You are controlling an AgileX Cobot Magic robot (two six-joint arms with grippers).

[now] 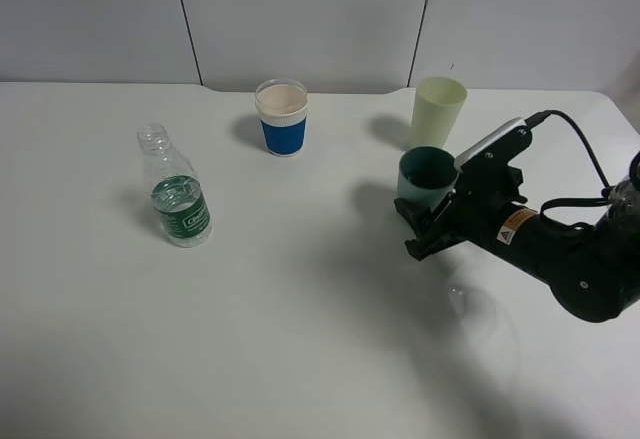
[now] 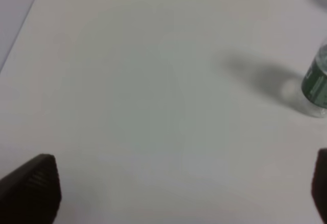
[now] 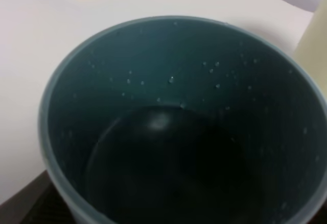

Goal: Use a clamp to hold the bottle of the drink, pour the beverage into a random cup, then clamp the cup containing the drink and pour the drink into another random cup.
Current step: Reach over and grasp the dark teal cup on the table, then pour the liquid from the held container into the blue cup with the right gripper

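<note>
A clear plastic bottle [image 1: 178,194] with a green label stands uncapped on the left of the white table; its edge shows in the left wrist view [image 2: 318,83]. A teal cup [image 1: 426,172] holding dark liquid, with droplets on its inner wall [image 3: 168,81], sits between the jaws of my right gripper [image 1: 413,230]. One black finger [image 3: 33,203] lies against the cup's wall. My left gripper [image 2: 173,193] is open and empty over bare table, to the side of the bottle, and is out of the exterior high view.
A paper cup with a blue sleeve [image 1: 282,119] stands at the back centre. A pale yellow cup [image 1: 438,109] stands just behind the teal cup. The right arm's cable [image 1: 585,149] loops above the table. A faint glossy patch [image 1: 470,304] lies in front of the right arm.
</note>
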